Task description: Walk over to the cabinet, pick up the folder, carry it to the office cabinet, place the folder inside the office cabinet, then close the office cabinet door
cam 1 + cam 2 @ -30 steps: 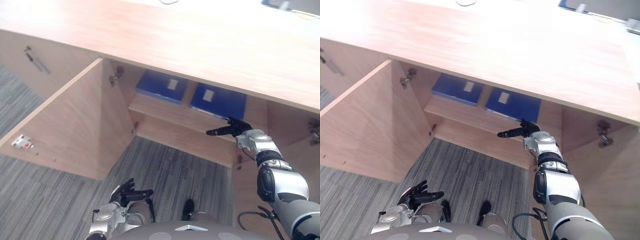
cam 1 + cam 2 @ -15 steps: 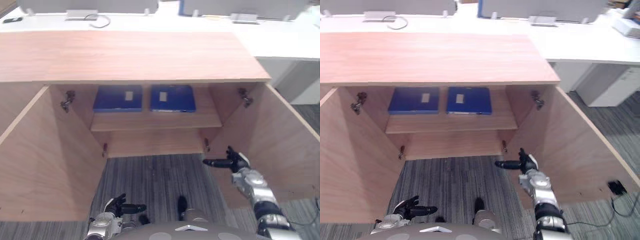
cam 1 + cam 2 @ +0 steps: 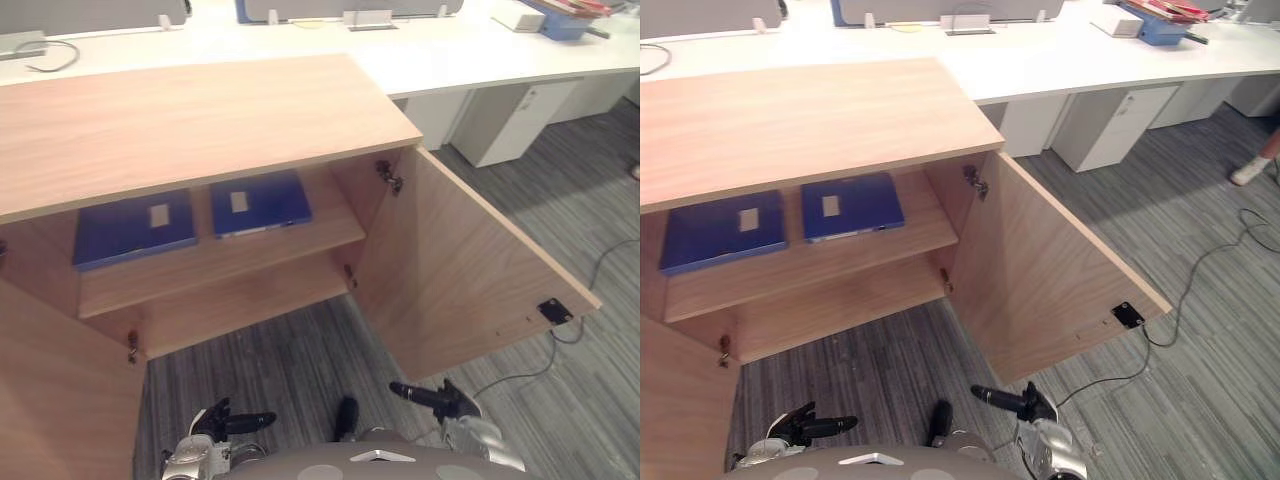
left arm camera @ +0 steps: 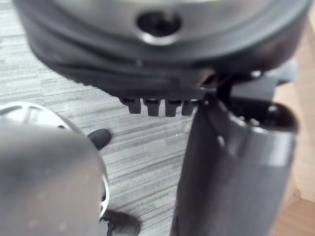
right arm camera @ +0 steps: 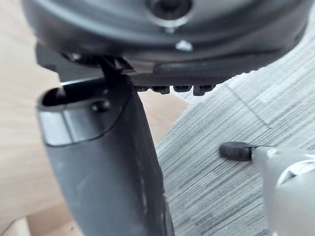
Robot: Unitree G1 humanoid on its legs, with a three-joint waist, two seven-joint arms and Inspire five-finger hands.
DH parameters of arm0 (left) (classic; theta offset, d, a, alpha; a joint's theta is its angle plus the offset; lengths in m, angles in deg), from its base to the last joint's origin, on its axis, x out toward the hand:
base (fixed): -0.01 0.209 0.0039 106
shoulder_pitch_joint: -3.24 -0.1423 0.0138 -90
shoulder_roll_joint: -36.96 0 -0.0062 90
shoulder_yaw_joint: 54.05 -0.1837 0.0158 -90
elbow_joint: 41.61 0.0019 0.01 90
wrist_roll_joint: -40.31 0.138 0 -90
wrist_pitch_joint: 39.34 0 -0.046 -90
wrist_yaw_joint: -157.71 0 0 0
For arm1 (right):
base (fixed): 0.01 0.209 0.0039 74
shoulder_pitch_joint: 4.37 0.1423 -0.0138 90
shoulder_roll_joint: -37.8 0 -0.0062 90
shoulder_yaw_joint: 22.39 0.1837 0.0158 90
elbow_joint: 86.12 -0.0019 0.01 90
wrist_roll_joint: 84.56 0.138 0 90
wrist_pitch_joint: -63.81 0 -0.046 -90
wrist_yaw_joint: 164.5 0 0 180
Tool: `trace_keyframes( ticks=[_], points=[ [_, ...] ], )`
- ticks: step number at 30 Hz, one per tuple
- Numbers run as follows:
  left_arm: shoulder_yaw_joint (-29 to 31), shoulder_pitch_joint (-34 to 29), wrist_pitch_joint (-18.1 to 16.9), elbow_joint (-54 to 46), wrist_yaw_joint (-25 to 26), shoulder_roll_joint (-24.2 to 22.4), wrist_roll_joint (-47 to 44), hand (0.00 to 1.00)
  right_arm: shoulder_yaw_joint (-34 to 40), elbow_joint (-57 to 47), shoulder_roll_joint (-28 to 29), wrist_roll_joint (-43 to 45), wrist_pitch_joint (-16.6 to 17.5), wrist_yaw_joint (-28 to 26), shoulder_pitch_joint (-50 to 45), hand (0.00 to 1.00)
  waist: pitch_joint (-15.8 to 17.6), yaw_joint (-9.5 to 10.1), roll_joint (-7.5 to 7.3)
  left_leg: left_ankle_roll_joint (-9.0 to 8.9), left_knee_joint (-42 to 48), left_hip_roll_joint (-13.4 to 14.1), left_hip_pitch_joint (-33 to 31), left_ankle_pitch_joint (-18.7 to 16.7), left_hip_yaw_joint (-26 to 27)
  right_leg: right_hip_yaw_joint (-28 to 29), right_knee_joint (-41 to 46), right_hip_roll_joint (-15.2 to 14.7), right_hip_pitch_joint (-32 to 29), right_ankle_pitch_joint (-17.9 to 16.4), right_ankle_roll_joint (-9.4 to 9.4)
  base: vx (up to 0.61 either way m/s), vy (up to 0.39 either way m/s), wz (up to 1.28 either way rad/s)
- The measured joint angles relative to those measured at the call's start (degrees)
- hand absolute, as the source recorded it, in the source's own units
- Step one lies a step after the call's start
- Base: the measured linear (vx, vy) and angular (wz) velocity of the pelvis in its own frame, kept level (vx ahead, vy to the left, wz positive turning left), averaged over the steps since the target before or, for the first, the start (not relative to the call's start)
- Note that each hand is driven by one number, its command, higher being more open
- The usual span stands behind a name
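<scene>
Both your hands are low in front of the cabinet (image 3: 200, 120), holding nothing. The left hand (image 3: 232, 422) has loose, spread fingers. The right hand (image 3: 441, 399) reaches out straight, below the free edge of the right door (image 3: 460, 265).

Two blue folders lie flat on the shelf (image 3: 225, 262), side by side and close together. The left folder (image 3: 133, 228) is toward the shelf's left end. The right folder (image 3: 258, 202) is nearer the middle, with its front edge set back from the shelf's front edge.

Expect either folder to be light and fairly stiff, with a slick cover that could slide out of a weak pinch. If you need to lift one, take it at the front edge, thumb on top and fingers underneath.

With folders already inside, the door looks like your next job. It is a rigid panel standing wide open and should swing easily. Push with flat fingers near its free edge, well away from the hinge (image 3: 388, 177). Keep your fingers out of the closing gap.
</scene>
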Motion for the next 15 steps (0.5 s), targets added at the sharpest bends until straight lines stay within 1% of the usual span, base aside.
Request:
trace_keyframes(
  ticks=[1,3,8,10,12,15],
  points=[
    [1.25,0.04,-0.05,0.0,0.04,-0.62,-0.03,1.0,2.18,1.66,-0.01,0.44,-0.02,0.02,-0.88,1.0,-0.05,0.06,0.44,-0.43,-0.09,0.46,0.8,-0.3,-0.93,0.65,0.25,0.65,0.45,-0.01,-0.06,0.11,0.075,-0.3],
    [2.42,0.06,-0.1,0.22,0.02,-0.9,-0.04,1.0,4.02,3.22,-0.04,0.48,-0.02,0.04,-1.16,1.0,-0.08,0.08,0.86,-0.97,-0.18,0.91,1.47,-0.75,-1.47,1.28,0.25,1.15,0.76,-0.04,-0.1,0.08,0.102,-0.27],
    [5.83,1.24,-0.37,0.92,0.03,-0.98,0.04,1.0,7.66,2.94,-0.2,0.0,-0.04,0.04,-2.12,1.0,0.09,0.15,1.63,-1.04,-0.07,0.88,3.37,-1.98,-2.2,2.77,0.24,1.37,2.34,-0.07,-0.06,-0.01,0.155,-0.09],
    [6.97,1.28,-0.48,0.82,0.06,-0.83,0.05,1.0,9.22,1.09,-0.23,-0.68,-0.09,0.16,-2.09,1.0,-0.05,0.17,1.68,-0.87,0.39,0.78,3.36,-2.52,-2.18,3.2,0.07,1.17,2.42,-0.05,0.0,-0.09,0.151,-0.04],
    [7.55,1.12,-0.54,0.75,0.13,-0.68,0.04,1.0,11.13,-3.87,-0.45,-0.9,-0.13,0.47,-2.61,1.0,-0.09,0.21,1.9,-0.82,1.3,0.85,3.16,-3.28,-2.09,3.68,-0.07,1.01,2.48,-0.02,0.08,-0.15,0.152,-0.05],
    [7.5,0.57,-0.49,0.8,0.18,-0.69,0.14,1.0,12.71,-11.83,-1.39,-5.02,-0.18,2.01,-2.93,1.0,0.17,0.32,2.33,-0.73,2.67,1.15,2.6,-3.96,-2.26,3.84,-0.07,0.92,2.41,-0.1,0.21,-0.12,0.109,-0.02]
  ],
)
